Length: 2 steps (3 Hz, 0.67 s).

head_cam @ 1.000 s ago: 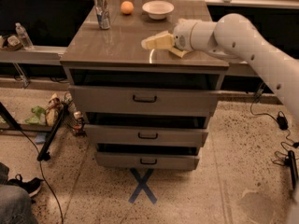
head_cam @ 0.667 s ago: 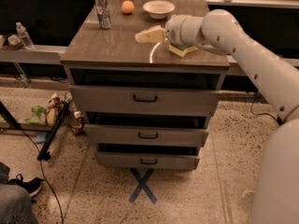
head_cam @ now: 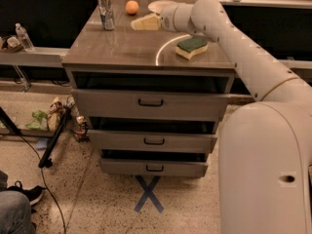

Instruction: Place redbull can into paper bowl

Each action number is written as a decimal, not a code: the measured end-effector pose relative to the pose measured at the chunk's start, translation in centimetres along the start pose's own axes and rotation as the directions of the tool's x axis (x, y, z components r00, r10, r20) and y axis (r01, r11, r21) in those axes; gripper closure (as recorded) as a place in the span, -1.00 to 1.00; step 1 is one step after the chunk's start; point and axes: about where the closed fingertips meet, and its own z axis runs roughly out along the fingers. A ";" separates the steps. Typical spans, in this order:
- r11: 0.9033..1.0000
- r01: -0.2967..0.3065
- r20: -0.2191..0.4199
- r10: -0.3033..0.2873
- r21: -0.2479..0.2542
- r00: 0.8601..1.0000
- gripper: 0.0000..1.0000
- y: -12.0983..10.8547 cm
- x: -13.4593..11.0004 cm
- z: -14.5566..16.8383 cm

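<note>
The pale two-finger gripper (head_cam: 141, 23) hangs low over the far part of the grey-topped desk (head_cam: 122, 50), its tip pointing left. Whether it is spread or closed cannot be told from here. It carries nothing of the task.

Just left of the tip, apart from it, stands the slim silver-and-blue redbull can (head_cam: 105, 12). It is upright near the far left corner of the desk and its shiny top catches the light. Between the can and the arm, further back, lies a small orange ball (head_cam: 131, 7). To the right of the ball sits the shallow white paper bowl (head_cam: 155, 4), partly hidden behind the wrist. On the right side, nearer the front, a green-and-yellow sponge (head_cam: 191, 47) rests under the white arm.

The can is probably light, with thin, smooth, stiff walls. It could slip in a loose grip or dent in a hard one, and being tall and narrow it would tip at a sideways nudge. The best hold is likely across the middle of the body, from the side. The bowl looks light too, so it may slide or tilt when the can is set down.
</note>
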 end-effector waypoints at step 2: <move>0.998 -0.054 0.040 0.053 0.023 0.998 -1.00 2.6 -1.2 8.9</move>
